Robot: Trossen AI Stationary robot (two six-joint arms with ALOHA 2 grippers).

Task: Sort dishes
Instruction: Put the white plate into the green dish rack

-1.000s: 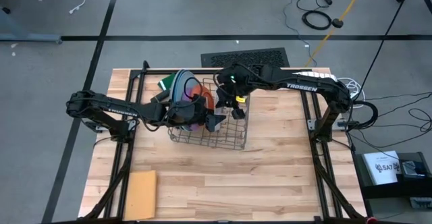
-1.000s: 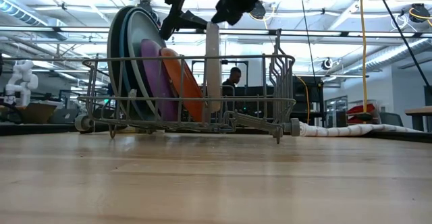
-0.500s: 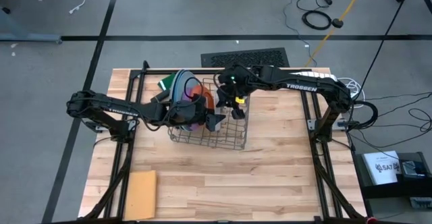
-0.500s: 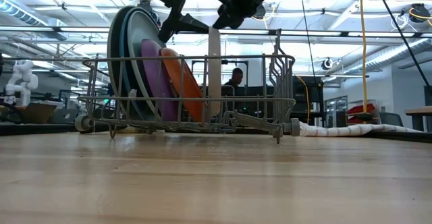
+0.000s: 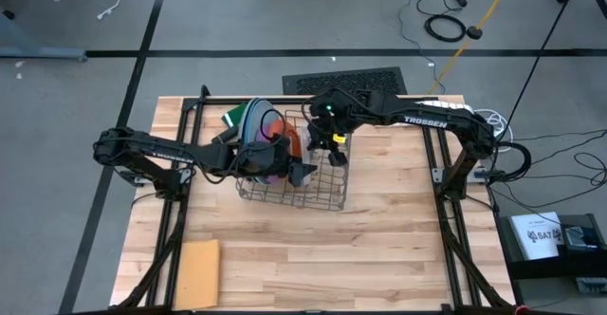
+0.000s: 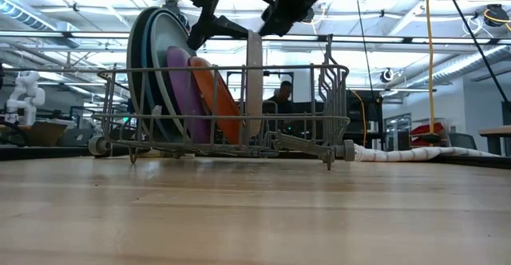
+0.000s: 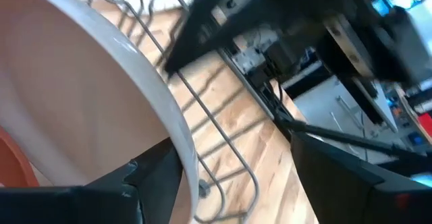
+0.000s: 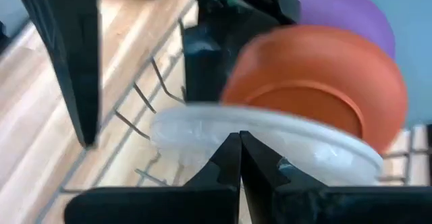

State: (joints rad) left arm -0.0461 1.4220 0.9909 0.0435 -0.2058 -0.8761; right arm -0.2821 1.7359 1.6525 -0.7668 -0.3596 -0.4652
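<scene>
A wire rack (image 5: 322, 197) stands mid-table. At its left end several plates stand on edge in it: large blue-grey ones (image 6: 148, 65), a purple one (image 6: 182, 89) and an orange one (image 6: 219, 97), which leans left against the purple. A light grey plate (image 6: 254, 81) stands upright beside the orange one. My right gripper (image 8: 239, 150) is shut beside its top rim. My left gripper (image 7: 236, 177) hangs open over the rack's near left part. The grey plate's rim (image 7: 177, 133) lies close by one of its fingers (image 7: 158, 173). My right gripper has nothing between its two fingertips, close by the top rim (image 8: 270, 146) of the light grey plate. It comes slanting down from the far right, above the rack. The plate stands upright on edge, its lower part down among the rack's wires (image 6: 254, 133). My left gripper: whether a finger touches the plate's rim, I cannot tell.
A flat tan sheet (image 5: 197, 272) lies at the table's near left corner. A black mat (image 5: 344, 81) lies on the floor beyond the far edge. The right end of the rack (image 6: 307, 105) holds no plates. Bare wood lies near and right.
</scene>
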